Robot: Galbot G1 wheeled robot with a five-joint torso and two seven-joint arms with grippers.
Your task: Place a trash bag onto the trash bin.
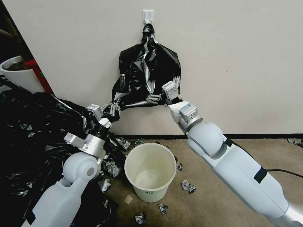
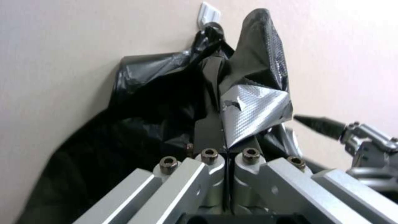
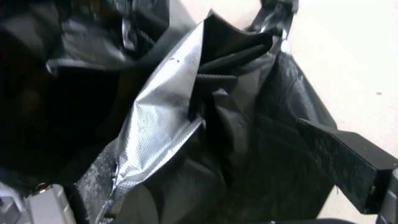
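A bundle of black bags (image 1: 148, 60) hangs by its knotted top from a white wall hook (image 1: 148, 15). My left gripper (image 1: 115, 107) is shut on the lower left corner of a trash bag (image 1: 129, 99), stretching its film down and left. In the left wrist view its fingers (image 2: 209, 133) press together on the grey-sheened film (image 2: 253, 115). My right gripper (image 1: 152, 98) stands open at the bundle's lower right edge. One of its black fingers (image 3: 348, 165) is right by the film (image 3: 157, 124). The cream-white trash bin (image 1: 150, 171) stands open on the floor below.
A big heap of black plastic sheeting (image 1: 28, 138) covers the floor at the left, under my left arm. A white planter pot (image 1: 17, 75) stands behind it by the wall. Crumpled plastic scraps (image 1: 188, 186) lie around the bin on the brown carpet.
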